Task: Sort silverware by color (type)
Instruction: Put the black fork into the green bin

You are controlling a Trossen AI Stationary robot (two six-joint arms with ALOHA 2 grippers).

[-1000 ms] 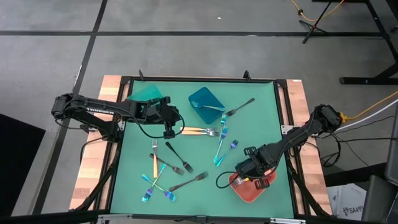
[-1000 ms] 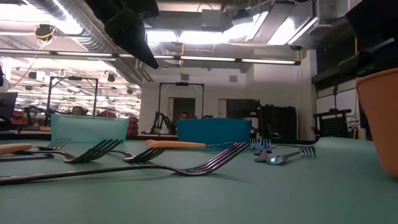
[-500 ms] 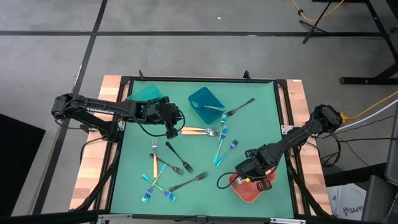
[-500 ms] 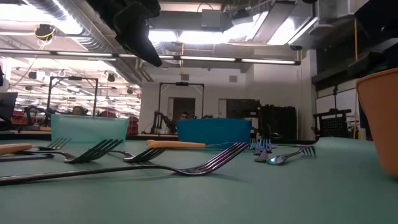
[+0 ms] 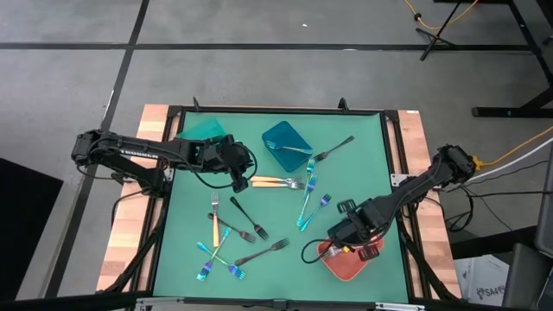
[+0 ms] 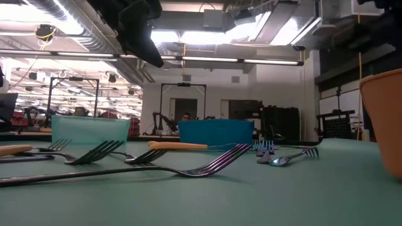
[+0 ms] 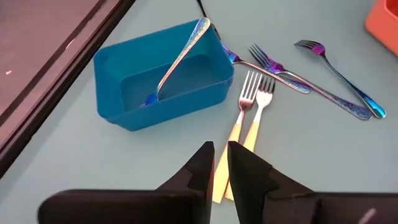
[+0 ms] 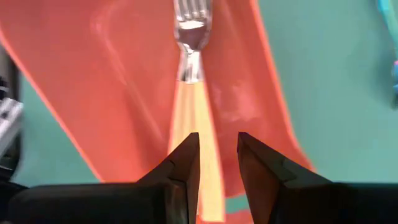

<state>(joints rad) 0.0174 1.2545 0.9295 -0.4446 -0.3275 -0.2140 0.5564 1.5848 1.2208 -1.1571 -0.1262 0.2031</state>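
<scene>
Forks lie scattered on the green mat. My left gripper hangs in the air, slanting down, fingers a narrow gap apart with nothing between them. Two gold-handled forks lie side by side on the mat just beyond it. In the blue bin a fork leans on the rim. My right gripper points down, open, above the coral-red bin. A gold-handled fork lies in that bin below the fingers.
A teal bin stands at the far left, beside the blue bin. Iridescent forks lie mid-table, others near the front left. Black forks, a gold-handled fork and silver forks lie about.
My right gripper has risen above the coral-red bin, its fingers still apart, and the fork stays in the bin. My left gripper has rolled about its own pointing line without changing place.
</scene>
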